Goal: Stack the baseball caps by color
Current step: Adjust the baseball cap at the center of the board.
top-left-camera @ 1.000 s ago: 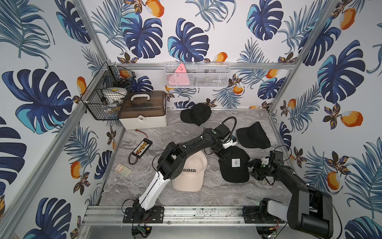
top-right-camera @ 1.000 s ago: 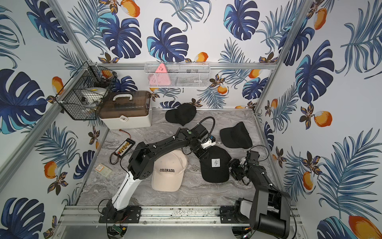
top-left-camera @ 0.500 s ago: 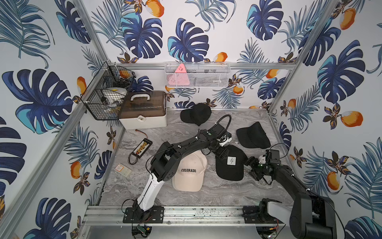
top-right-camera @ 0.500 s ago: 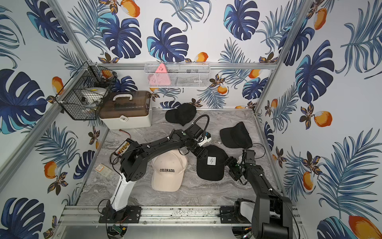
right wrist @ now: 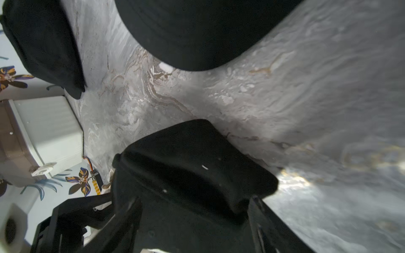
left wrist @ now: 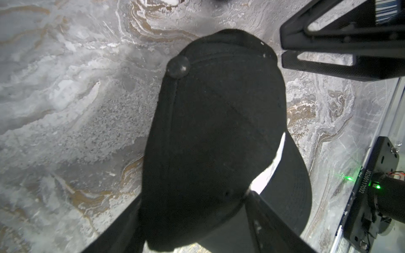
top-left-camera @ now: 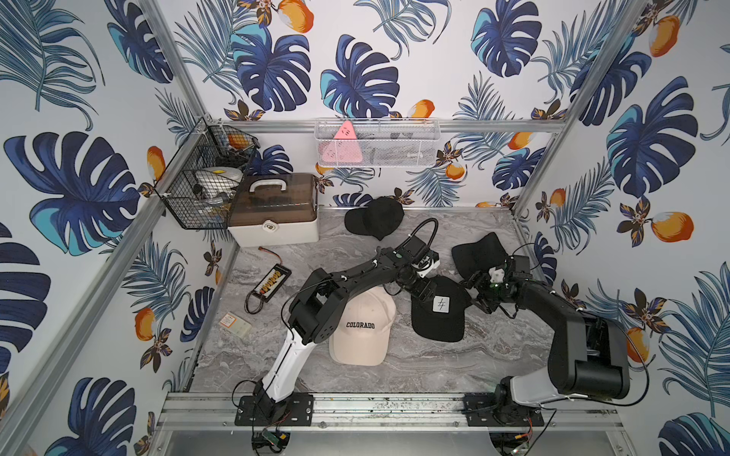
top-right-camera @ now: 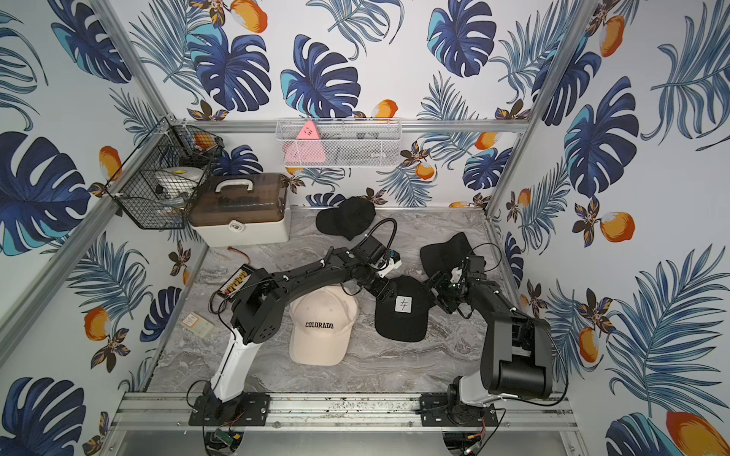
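Observation:
A black baseball cap with a pale square logo lies on the marble table, brim toward the front. My left gripper stands open over its left side, and the crown fills the space between the spread fingers. My right gripper stands open at the cap's right side, with black fabric between its fingers. A cream COLORADO cap lies beside it under the left arm. Two plain black caps rest farther back, one at the wall and one at the right.
A cream toolbox with a brown lid and a black wire basket fill the back left corner. A battery pack with leads and a small card lie at the left. A white mesh shelf hangs on the back wall.
The logo cap has shifted slightly left and toward the back with both grippers at it. Both pairs of jaws stand wider than a second ago.

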You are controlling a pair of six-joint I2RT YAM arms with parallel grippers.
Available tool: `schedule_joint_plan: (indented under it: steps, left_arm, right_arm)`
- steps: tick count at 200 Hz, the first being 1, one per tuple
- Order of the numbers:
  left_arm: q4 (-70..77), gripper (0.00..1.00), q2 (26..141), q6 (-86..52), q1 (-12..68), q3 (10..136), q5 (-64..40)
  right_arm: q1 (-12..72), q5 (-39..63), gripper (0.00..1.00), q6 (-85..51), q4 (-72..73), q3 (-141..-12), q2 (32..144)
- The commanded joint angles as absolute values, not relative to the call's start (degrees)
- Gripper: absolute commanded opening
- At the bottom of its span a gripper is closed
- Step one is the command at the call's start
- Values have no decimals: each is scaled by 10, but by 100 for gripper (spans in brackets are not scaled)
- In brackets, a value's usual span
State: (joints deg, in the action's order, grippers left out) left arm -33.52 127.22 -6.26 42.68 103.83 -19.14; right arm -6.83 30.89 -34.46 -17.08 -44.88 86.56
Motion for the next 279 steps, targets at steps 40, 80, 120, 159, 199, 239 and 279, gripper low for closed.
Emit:
schedule_joint_plan:
  steps: [40, 80, 120, 159, 199, 239, 279]
  left_arm:
    - [-352, 68, 1244, -63, 425, 1000, -159]
    - [-353, 66, 1235, -67, 422, 991, -164]
    - [-326, 65, 1208, -89, 422, 950, -172]
    - [-315, 65, 1194, -112, 422, 937, -181]
    - [-332, 74, 1175, -113, 422, 950, -154]
    - [-323, 99, 1102, -124, 422, 938, -104]
    - [-342, 99, 969, -144, 422, 922, -64]
  right_arm:
    - [-14, 325, 75, -376, -107, -399, 861]
    - [21, 303, 75, -392, -104, -379, 847]
    - [22, 291, 80, -377, -135, -398, 838]
    - [22, 262, 84, -356, -182, -442, 820]
    - [15, 217, 88, -335, -235, -506, 807]
    - [-16, 173, 89, -325, -259, -580, 826]
    - [-60, 106, 91, -345, -261, -664, 881]
